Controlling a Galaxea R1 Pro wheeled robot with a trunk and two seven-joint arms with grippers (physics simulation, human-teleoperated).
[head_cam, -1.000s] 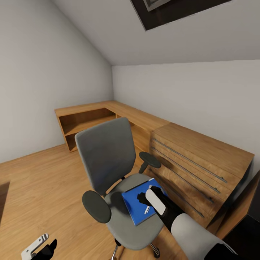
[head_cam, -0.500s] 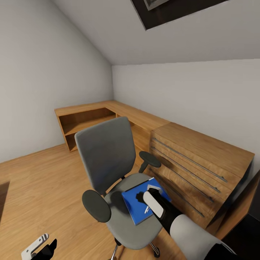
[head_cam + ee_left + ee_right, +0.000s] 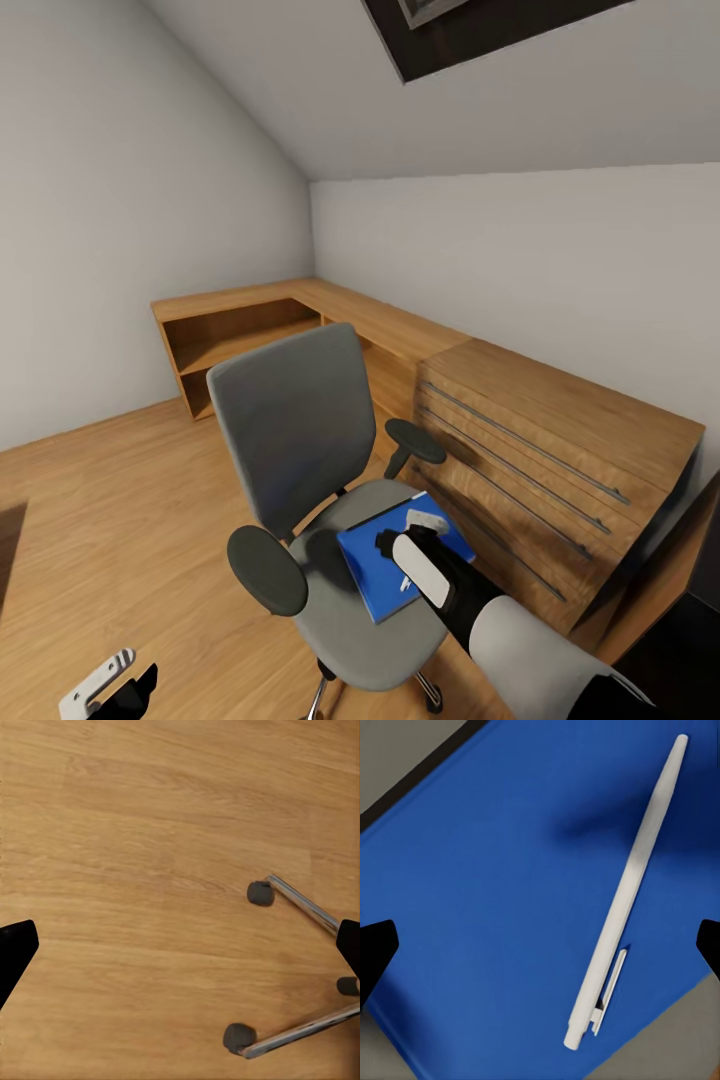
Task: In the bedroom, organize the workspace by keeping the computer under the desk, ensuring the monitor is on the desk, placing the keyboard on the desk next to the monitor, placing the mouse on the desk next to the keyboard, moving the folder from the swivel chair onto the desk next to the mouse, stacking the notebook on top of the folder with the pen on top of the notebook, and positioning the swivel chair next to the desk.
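Directly beneath the right end effector (image 3: 540, 945), whose two dark fingertips stand spread wide at opposite edges of the right wrist view, lies a white pen (image 3: 626, 896) with its clip showing, resting flat on a blue folder (image 3: 487, 885). Nothing sits between the fingertips; they hover apart above the pen without touching it. From the head camera, this right end effector (image 3: 398, 548) hangs over the folder (image 3: 375, 575), which lies on the grey seat of the swivel chair (image 3: 300, 440). Just beyond the chair, on the end effector's far side, stands a wooden drawer unit (image 3: 560, 450) with long metal handles, and past it a wooden worktop (image 3: 300, 300) runs along the wall into the corner, with open shelves beneath.

Low at the robot's other side, the left end effector (image 3: 180, 945) is likewise spread, its fingertips wide apart over the wood floor (image 3: 135, 832). To its right are the chair's chrome base legs and castors (image 3: 260, 892).
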